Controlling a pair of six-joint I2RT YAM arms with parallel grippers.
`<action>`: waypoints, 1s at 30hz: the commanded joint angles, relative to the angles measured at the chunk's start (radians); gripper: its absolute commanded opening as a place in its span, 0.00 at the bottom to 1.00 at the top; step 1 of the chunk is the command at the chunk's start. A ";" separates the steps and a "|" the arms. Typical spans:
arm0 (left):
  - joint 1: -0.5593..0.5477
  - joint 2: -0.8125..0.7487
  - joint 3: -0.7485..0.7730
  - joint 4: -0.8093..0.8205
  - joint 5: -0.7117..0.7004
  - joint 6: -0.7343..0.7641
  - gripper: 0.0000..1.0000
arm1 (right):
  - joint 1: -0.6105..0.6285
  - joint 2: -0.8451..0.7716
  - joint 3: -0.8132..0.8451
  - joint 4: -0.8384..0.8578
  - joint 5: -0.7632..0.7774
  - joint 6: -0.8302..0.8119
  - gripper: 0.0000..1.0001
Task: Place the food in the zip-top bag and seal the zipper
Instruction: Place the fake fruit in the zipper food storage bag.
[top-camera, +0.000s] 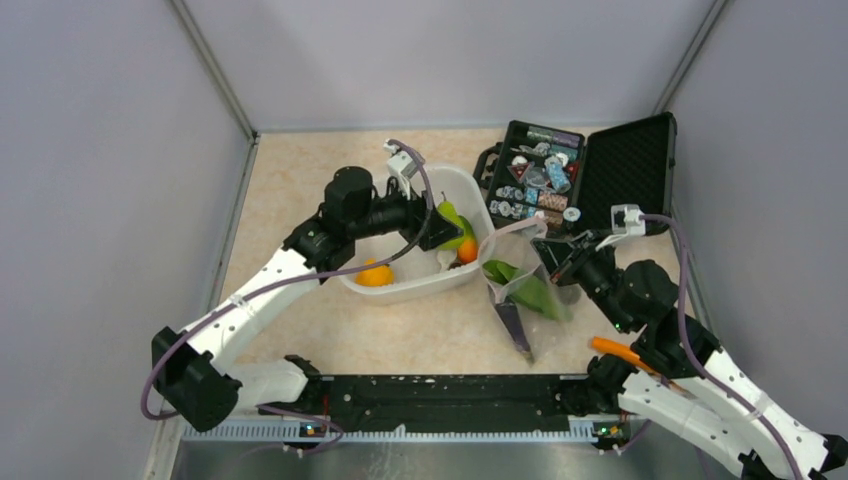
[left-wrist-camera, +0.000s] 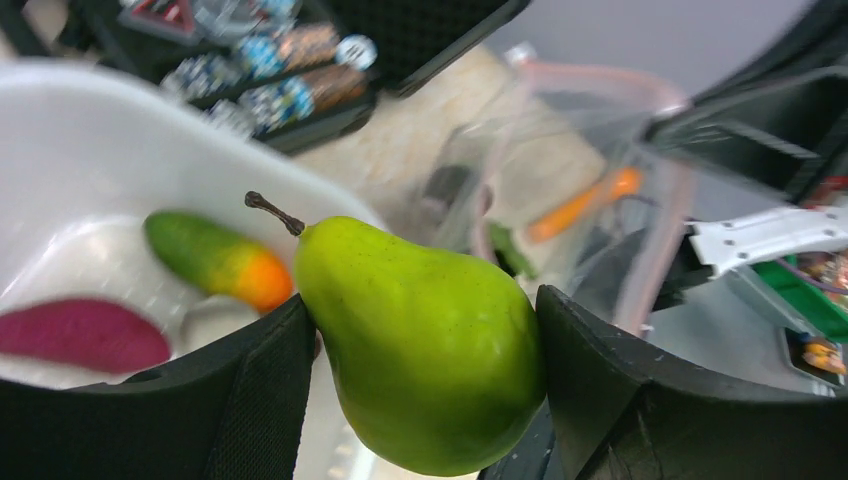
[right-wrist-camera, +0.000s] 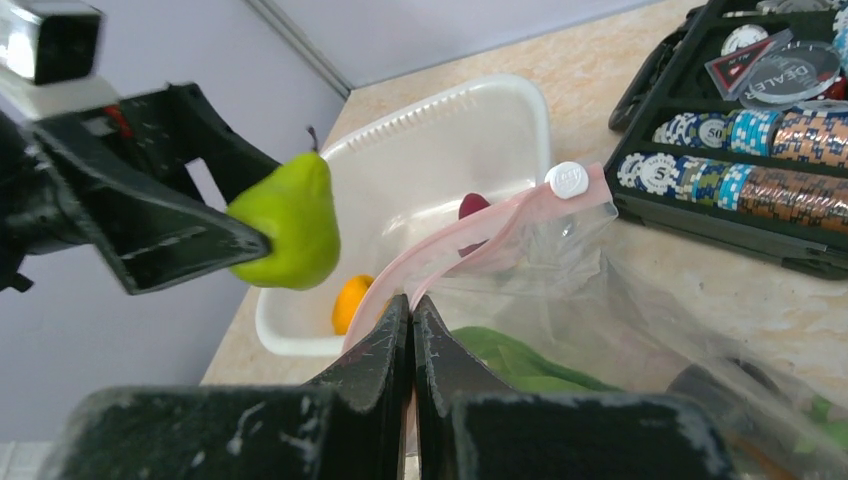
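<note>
My left gripper (top-camera: 440, 228) is shut on a green pear (left-wrist-camera: 420, 345) and holds it above the white tub (top-camera: 415, 290), near the bag's mouth. The pear also shows in the right wrist view (right-wrist-camera: 290, 220). My right gripper (right-wrist-camera: 411, 305) is shut on the pinkish zipper strip (right-wrist-camera: 480, 232) of the clear zip-top bag (top-camera: 525, 300) and holds the mouth open. Inside the bag lie a green leafy piece (top-camera: 530, 288) and a dark purple eggplant (top-camera: 513, 325). In the tub lie an orange fruit (top-camera: 375, 274), a green-orange fruit (left-wrist-camera: 215, 258) and a purple piece (left-wrist-camera: 80, 335).
An open black case (top-camera: 575, 180) with poker chips stands behind the bag at the back right. An orange carrot-like piece (top-camera: 620, 350) lies by the right arm. Grey walls enclose the table on the left, back and right.
</note>
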 joint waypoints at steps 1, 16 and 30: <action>-0.046 -0.067 -0.001 0.245 0.092 -0.057 0.22 | 0.001 0.020 -0.005 0.079 -0.032 0.013 0.00; -0.263 0.058 0.009 0.383 -0.028 0.076 0.23 | 0.002 0.056 -0.016 0.149 -0.123 0.030 0.00; -0.391 0.113 0.008 0.354 -0.351 0.205 0.29 | 0.001 0.027 -0.020 0.196 -0.153 0.066 0.00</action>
